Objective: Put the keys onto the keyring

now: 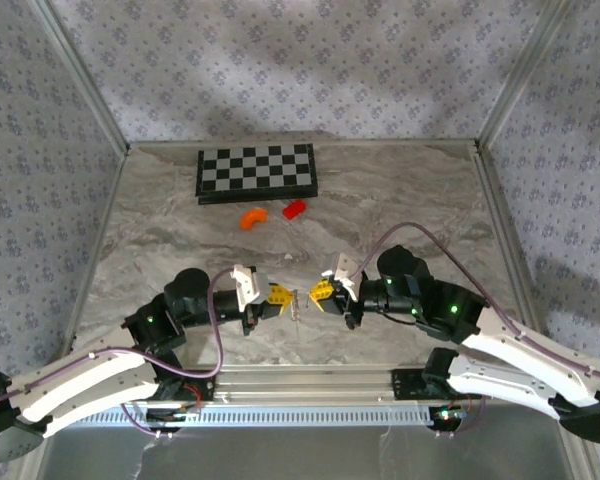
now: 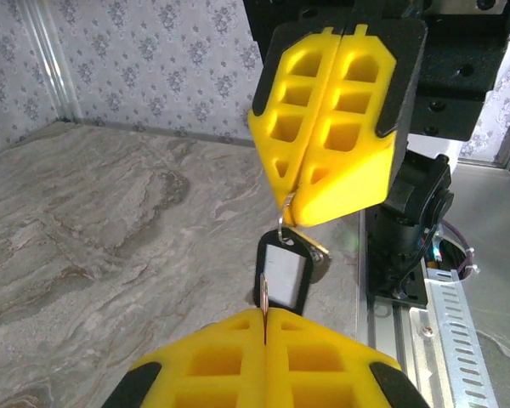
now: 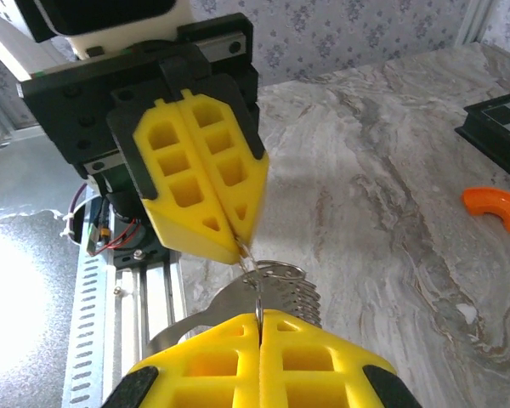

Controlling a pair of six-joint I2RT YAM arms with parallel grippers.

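While both pieces are held up between the two arms over the table (image 1: 380, 200), the threading step seems to be in hand. The left pincer (image 1: 283, 296) is pinched tight on the thin metal ring of the silver keys. The right pincer (image 1: 315, 294) is clamped on the wire of the keyring (image 3: 280, 285), which meets the top end of a dark tag with a pale centre. Whether the keys' ring is already on the loop I cannot tell. The next move, I judge, calls for a small, fine twist or slide of one wrist along the wire, with neither grip loosened. Both arms are folded low, forearms reaching inward, pincers almost tip to tip near the table's near edge.
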